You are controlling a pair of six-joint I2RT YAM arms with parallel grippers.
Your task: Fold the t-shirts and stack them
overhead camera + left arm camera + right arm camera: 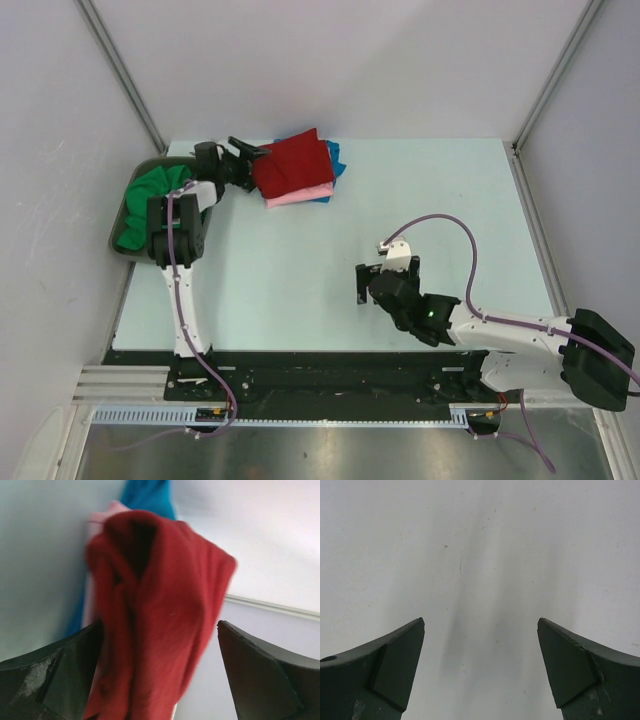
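The dark red t-shirt (pixel 292 165) lies folded on top of a pink one (pixel 300 197) and a blue one (pixel 334 155) at the back of the table. A green t-shirt (pixel 150 200) lies bunched in the tray on the left. My left gripper (pixel 245 160) is open at the red shirt's left edge. In the left wrist view the red cloth (pixel 165 580) sits between the spread jaws of the left gripper (pixel 160 625), against the left finger (pixel 65 670) and apart from the right one; pink (pixel 107 510) and blue (pixel 147 495) show behind. My right gripper (pixel 365 283) (pixel 481 622) is open and empty over bare table.
The grey tray (pixel 118 228) stands at the table's left edge beside the left arm. White walls with metal posts enclose the back and sides. The right arm's cable (pixel 450 225) loops over the table's right half.
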